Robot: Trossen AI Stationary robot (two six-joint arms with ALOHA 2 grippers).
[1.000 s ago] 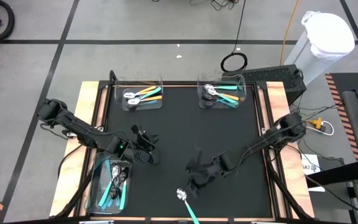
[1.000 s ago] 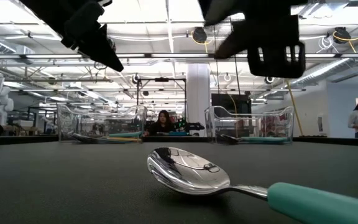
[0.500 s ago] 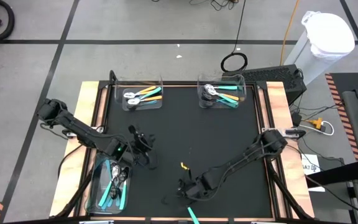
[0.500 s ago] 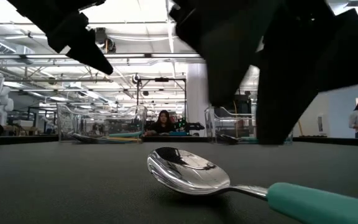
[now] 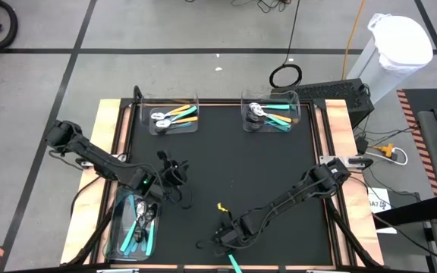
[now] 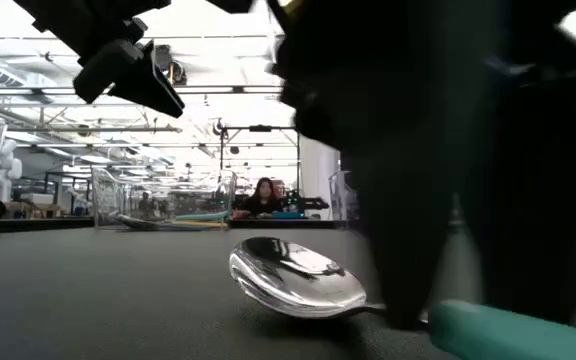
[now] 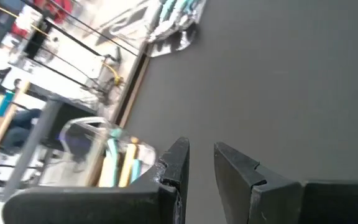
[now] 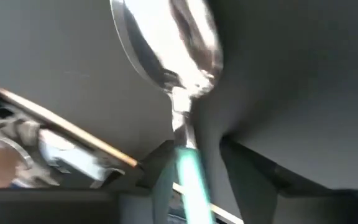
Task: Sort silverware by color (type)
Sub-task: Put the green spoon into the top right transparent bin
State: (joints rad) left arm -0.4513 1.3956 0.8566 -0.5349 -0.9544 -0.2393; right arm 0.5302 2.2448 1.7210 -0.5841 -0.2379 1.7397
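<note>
Your right hand (image 8: pixel 188 165) is down at the near edge of the table (image 5: pixel 226 152), fingers apart and straddling the neck of the last loose spoon (image 6: pixel 298 280); the teal handle runs between them in the right wrist view, and nothing shows them clamped on it. That spoon lies flat on the black mat, bowl up and pointing into the table, its handle tip poking out past the hand toward the near edge in the high view. Your left hand (image 7: pixel 201 165) waits with fingers slightly apart, holding nothing, above the mat just beside the near-left bin (image 5: pixel 136 224), which holds teal-handled spoons. The far-left bin (image 5: pixel 171 117) holds orange, teal and blue ones, and the far-right bin (image 5: pixel 270 114) more teal or light blue. By the look of it, sorting is nearly done: only this one spoon remains outside a bin.
</note>
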